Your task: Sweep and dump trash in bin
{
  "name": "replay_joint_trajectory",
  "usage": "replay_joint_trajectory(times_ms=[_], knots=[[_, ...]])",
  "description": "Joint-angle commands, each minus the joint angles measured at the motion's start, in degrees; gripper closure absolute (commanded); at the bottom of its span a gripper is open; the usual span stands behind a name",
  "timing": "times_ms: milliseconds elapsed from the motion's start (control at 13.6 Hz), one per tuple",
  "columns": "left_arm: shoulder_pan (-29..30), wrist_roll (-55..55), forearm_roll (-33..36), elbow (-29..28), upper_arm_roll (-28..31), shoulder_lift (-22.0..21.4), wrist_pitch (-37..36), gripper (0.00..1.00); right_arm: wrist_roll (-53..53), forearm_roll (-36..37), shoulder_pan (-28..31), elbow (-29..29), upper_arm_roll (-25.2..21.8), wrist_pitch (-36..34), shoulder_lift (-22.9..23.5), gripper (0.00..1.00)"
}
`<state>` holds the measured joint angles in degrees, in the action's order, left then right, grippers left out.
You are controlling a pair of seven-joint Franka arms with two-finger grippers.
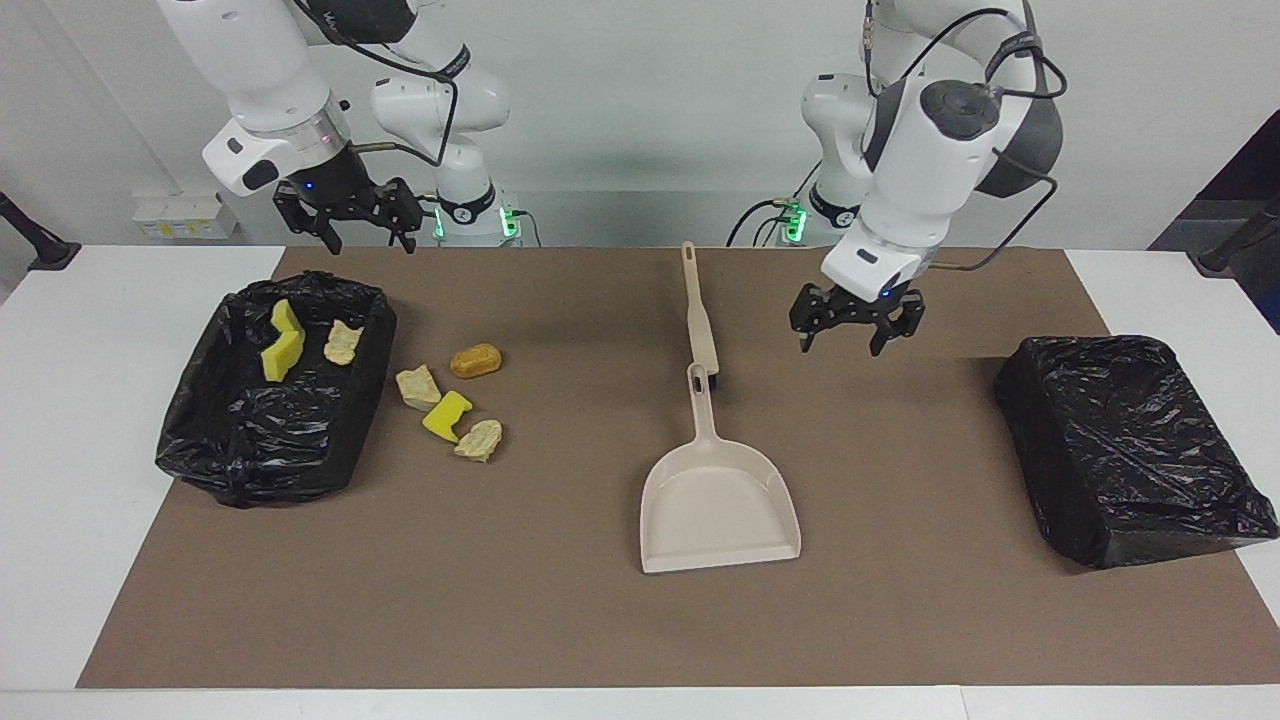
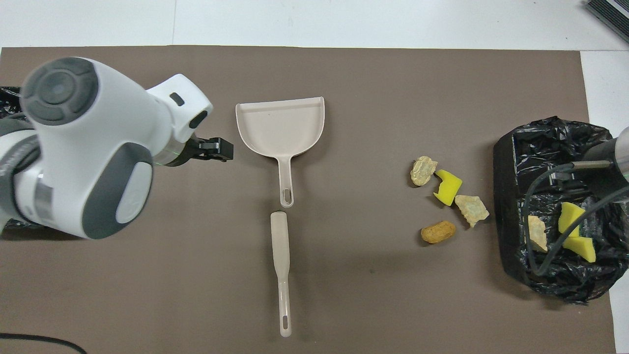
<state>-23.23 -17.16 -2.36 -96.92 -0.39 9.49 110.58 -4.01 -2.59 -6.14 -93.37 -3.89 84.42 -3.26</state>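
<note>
1. We see the desk (image 1: 60, 400) covered by a brown mat (image 1: 560, 620), with a beige dustpan (image 1: 720, 505) lying flat near its middle, its handle pointing toward the robots.
2. A beige brush-like sweeper (image 1: 699, 310) lies in line with the dustpan handle, nearer to the robots, its end just beside the handle's tip.
3. At the right arm's end sits a bin lined with a black bag (image 1: 250, 450). Inside it we count three scraps: two yellow sponge chunks (image 1: 283, 340) touching each other and one tan lump (image 1: 342, 343).
4. Four more pieces of trash lie on the mat just beside that bin, toward the dustpan: an orange bread-like lump (image 1: 475, 361), a beige lump (image 1: 417, 387), a yellow sponge piece (image 1: 446, 416) and another tan lump (image 1: 479, 440). The last three sit close together, nearly touching.
5. A second black-bagged bin (image 1: 1130, 450) stands at the left arm's end of the desk; we cannot see into it.
6. The right gripper (image 1: 365, 236) hangs in the air by the first bin, fingers spread and holding nothing.
7. The left gripper (image 1: 840, 340) hovers over bare mat between the sweeper and the second bin, fingers likewise released and empty.
</note>
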Motion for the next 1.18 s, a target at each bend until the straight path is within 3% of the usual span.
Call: replay_joint_trajectory(times_ms=[0,295,736,884,957,1105], knots=[[-4.63,-4.71,0.25,-0.73,1.01,4.83,6.91,0.0,0.93,-0.66,0.07,-1.99,-0.24,0.84,-1.66,0.0],[-9.81,-9.8,0.25,-6.17,1.1,7.21,17.02,0.0,1.02,-0.66,-0.1,-2.17,-0.24,0.57,-1.83,0.0],[-13.42,-13.77,0.25,-8.81,1.1,8.88,19.67,0.02,0.93,-0.66,-1.33,-2.17,-0.24,0.05,-2.01,0.0],[-13.51,-13.77,0.25,-9.95,1.09,8.88,20.29,0.16,0.93,-0.66,-1.24,-2.17,-0.24,-0.39,-2.01,0.0],[-13.51,-13.77,0.25,-9.96,1.1,8.88,20.38,0.29,1.02,-0.66,-0.81,-2.08,-0.24,-1.26,-2.01,0.0],[-13.43,-13.69,0.34,-9.78,1.18,8.88,20.29,0.76,1.11,-0.66,-0.37,-2.08,-0.41,-2.24,-2.01,0.0]])
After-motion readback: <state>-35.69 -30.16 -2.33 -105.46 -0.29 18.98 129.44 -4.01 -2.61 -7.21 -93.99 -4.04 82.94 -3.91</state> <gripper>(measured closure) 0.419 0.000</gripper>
